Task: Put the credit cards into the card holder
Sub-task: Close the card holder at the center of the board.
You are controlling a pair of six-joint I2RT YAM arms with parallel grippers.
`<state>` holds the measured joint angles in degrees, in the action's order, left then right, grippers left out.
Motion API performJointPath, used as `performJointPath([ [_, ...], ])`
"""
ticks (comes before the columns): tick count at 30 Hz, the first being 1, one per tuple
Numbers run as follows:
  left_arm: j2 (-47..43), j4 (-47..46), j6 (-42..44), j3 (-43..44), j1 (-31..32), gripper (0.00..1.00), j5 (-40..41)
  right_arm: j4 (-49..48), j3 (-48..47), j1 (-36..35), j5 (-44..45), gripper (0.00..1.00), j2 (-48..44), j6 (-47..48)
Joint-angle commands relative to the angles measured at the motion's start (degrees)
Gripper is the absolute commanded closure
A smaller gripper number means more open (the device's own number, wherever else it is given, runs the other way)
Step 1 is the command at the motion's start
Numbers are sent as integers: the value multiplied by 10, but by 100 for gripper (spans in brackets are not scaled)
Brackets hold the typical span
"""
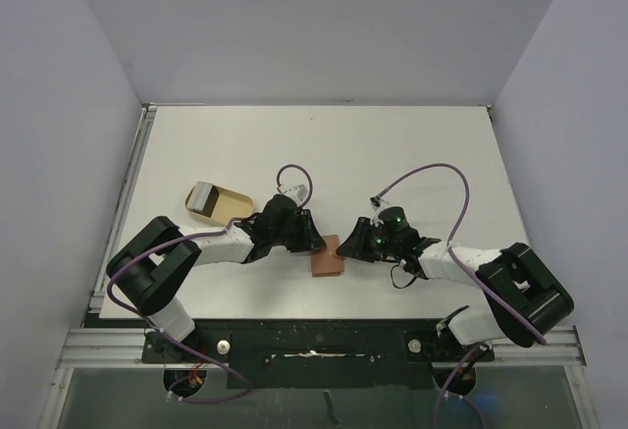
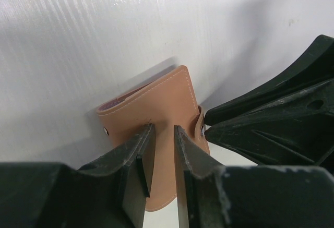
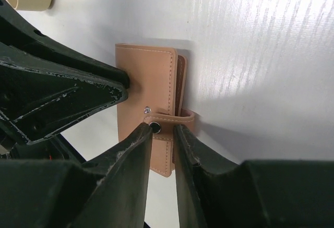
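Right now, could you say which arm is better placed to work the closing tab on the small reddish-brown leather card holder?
Right: the right gripper straddles the closing tab, while the left gripper sits mid-cover on the card holder, likely steadying it.

L arm (image 1: 211, 247) & R arm (image 1: 461, 262): both stretched inward from bases, elbows out, wrists low, tips almost meeting at centre. L gripper (image 2: 163, 130): pointed down, jaws a narrow slit apart, nothing betw. them, tips on cover of small reddish-brown leather-look card holder (image 2: 156, 103). R gripper (image 3: 162, 128): jaws narrow too, straddling holder's snap tab; poss. pinching it, view too tight to confirm.
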<state>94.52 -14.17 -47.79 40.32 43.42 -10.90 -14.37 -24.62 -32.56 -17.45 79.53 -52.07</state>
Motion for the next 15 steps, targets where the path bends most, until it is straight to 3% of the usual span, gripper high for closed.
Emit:
performJointPath([
  [1, -15, 3, 5, -4, 1, 80, 10, -39, -14, 4, -16, 75, 4, -1],
  [15, -13, -3, 2, -6, 1, 80, 7, -11, -38, -6, -16, 78, 19, 12],
])
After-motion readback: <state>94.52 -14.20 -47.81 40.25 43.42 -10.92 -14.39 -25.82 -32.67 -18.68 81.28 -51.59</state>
